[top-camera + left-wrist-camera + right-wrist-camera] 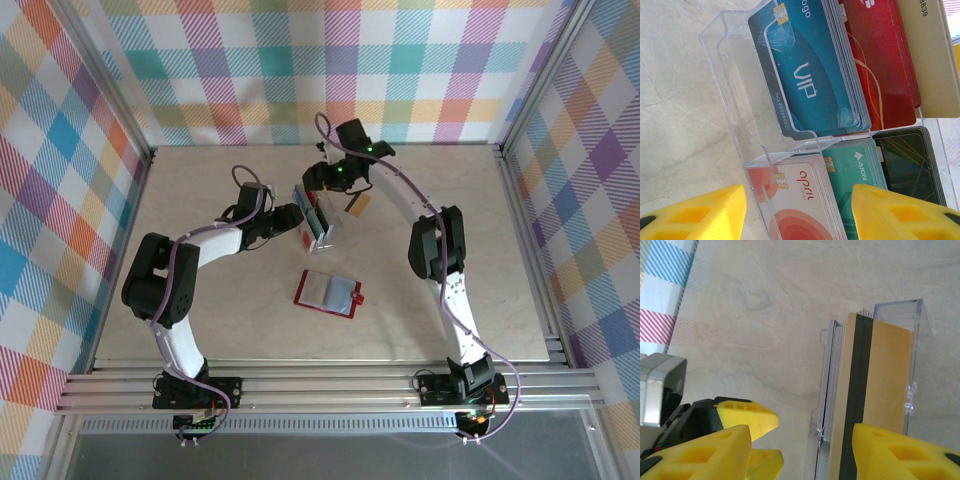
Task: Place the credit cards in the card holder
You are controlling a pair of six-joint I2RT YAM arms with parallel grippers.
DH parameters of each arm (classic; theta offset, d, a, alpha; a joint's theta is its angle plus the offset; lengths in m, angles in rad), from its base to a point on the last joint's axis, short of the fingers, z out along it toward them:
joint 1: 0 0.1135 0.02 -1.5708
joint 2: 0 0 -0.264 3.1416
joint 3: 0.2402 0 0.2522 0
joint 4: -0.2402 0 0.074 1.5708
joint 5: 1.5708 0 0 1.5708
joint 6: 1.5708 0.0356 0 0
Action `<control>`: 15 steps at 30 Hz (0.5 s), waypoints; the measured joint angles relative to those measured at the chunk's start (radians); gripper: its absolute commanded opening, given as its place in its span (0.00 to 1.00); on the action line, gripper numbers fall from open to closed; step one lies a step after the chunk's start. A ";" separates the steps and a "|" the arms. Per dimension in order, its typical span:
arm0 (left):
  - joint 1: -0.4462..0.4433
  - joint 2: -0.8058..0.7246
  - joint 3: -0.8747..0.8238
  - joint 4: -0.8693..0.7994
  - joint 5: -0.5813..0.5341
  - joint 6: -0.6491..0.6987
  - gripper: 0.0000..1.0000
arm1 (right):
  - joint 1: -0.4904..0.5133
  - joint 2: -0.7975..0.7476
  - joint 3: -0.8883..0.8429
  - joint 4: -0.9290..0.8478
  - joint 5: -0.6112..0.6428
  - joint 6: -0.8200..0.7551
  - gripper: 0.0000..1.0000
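Left tool (797, 200) has its fingers apart, just short of the clear rack (735, 100) that holds the credit cards (810, 75) upright. Right tool (801, 440) is spread too, a gold card with dark stripe (885, 390) standing between its fingers. The card holder (327, 292) lies open on the counter (500, 230), nearer the robot's base than both tools and well apart from them

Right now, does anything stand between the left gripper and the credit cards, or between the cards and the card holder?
Nothing visible does. The left gripper faces the credit cards directly; the clear rack merely holds them. On the table, nothing lies between the rack and the open card holder.
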 measured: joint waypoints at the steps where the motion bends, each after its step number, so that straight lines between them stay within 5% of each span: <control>1: 0.000 0.000 0.000 0.000 0.000 0.000 0.58 | 0.003 0.008 0.007 -0.008 0.005 -0.003 0.56; 9: 0.000 0.000 0.000 0.000 0.000 0.000 0.58 | 0.020 0.020 0.043 -0.050 0.056 -0.039 0.56; 15: 0.000 0.000 0.001 0.000 0.001 0.000 0.57 | 0.023 0.035 0.067 -0.066 0.059 -0.051 0.46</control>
